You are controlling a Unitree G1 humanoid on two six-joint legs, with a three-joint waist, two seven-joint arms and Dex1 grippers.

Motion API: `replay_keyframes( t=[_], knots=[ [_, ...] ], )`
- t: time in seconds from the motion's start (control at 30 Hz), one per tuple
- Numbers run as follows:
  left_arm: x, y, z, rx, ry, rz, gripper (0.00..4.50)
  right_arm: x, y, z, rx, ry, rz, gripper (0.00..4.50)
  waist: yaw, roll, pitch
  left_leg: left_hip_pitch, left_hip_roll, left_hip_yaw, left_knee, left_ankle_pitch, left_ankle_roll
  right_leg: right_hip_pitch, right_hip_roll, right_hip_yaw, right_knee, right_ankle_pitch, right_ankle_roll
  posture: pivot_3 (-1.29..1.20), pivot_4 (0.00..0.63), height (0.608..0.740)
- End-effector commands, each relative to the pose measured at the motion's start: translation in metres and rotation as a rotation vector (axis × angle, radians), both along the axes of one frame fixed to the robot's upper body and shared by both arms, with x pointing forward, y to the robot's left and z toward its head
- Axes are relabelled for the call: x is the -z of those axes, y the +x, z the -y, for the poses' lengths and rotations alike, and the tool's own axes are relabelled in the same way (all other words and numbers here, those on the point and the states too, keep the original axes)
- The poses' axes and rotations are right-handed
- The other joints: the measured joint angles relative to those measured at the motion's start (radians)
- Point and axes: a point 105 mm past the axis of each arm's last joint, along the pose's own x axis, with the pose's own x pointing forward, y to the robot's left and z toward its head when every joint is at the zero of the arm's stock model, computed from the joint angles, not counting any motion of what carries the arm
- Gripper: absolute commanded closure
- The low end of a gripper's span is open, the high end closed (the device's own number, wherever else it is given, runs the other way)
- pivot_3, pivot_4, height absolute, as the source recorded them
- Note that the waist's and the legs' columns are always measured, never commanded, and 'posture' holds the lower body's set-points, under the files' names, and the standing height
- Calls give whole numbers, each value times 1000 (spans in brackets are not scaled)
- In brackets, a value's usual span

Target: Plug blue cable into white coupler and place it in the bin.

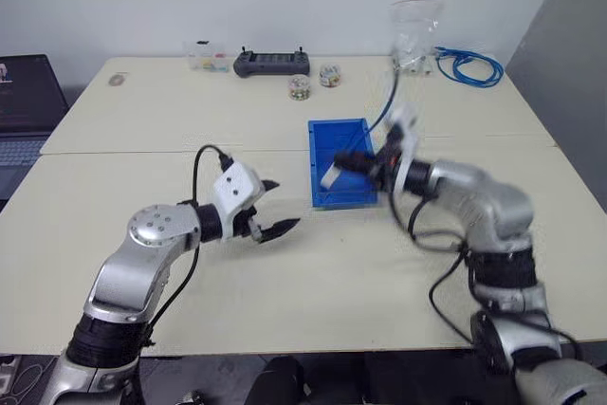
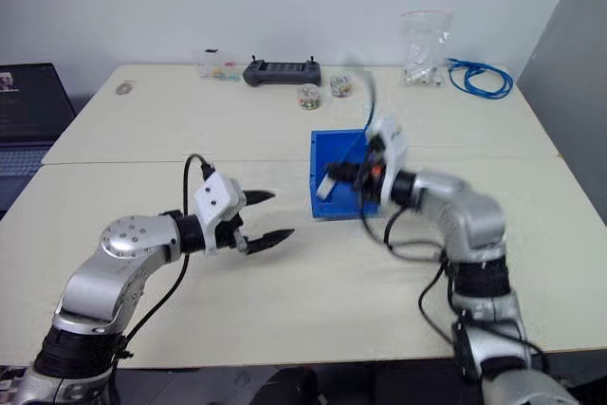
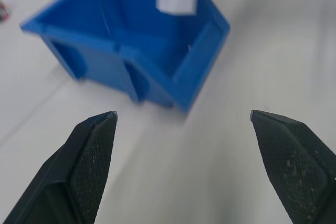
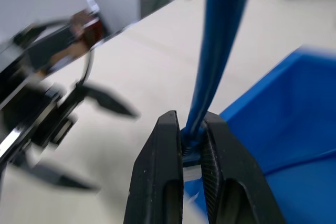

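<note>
Right gripper (image 4: pixel 188 129): pinching the blue cable (image 4: pixel 218 51), hovering over the bin (image 1: pixel 327 192).
White coupler (image 1: pixel 329 175): hanging at the cable's end, above the bin.
Bin: sitting mid-table, right of centre.
Left gripper (image 1: pixel 276 207): spreading wide, hovering left of the bin, holding nothing.

We see a cream table (image 1: pixel 285 282). Along its far edge lie a black handheld controller (image 1: pixel 271 64), two small round containers (image 1: pixel 314 82) of coloured bits, a small clear box (image 1: pixel 206 56), a clear plastic bag (image 1: pixel 414 35) and a coiled blue cable bundle (image 1: pixel 469 66). A laptop (image 1: pixel 24 101) sits at the far left.
</note>
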Motion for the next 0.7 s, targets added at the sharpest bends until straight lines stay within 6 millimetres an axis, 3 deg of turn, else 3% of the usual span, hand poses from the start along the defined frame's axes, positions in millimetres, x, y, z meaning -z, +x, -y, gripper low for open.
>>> replay_keyframes(
  t=[0.03,0.07,0.1,0.3,0.43,0.6,0.7],
  knots=[
    [-15,5,11,-6,-10,45,245,-2,21,1,24,-23,-55,4331,-4,0,0,0,0,1,-1,0,0,0,0,1,0,0,0,0,150,740],
    [-17,6,13,-5,-11,50,245,-1,27,-1,25,-39,-72,4331,-6,0,0,1,1,2,-1,0,0,0,0,1,0,0,0,0,150,740],
    [-18,7,14,-5,-11,53,245,0,31,-3,20,-58,-85,3634,-6,0,0,0,1,2,-1,0,0,-1,1,1,1,0,0,0,150,740],
    [-19,10,17,2,-2,60,245,6,39,-10,-26,-166,-110,2252,-3,0,1,-2,1,3,3,0,0,-1,0,2,1,0,0,0,150,740],
    [-21,11,16,0,-20,48,245,-2,40,-8,-39,-218,-87,1323,-1,0,1,-5,0,3,7,0,0,-2,0,2,1,0,0,0,150,740],
    [-22,22,2,-74,-33,59,245,-16,46,21,14,-294,-23,61,1,0,1,-5,-1,3,9,0,0,-2,-1,1,2,1,1,0,150,740],
    [-21,29,-7,-114,-27,62,245,-22,55,48,106,-299,-7,25,4,0,1,-5,-1,2,9,0,0,-2,-1,1,2,1,1,0,150,740]
  ],
)
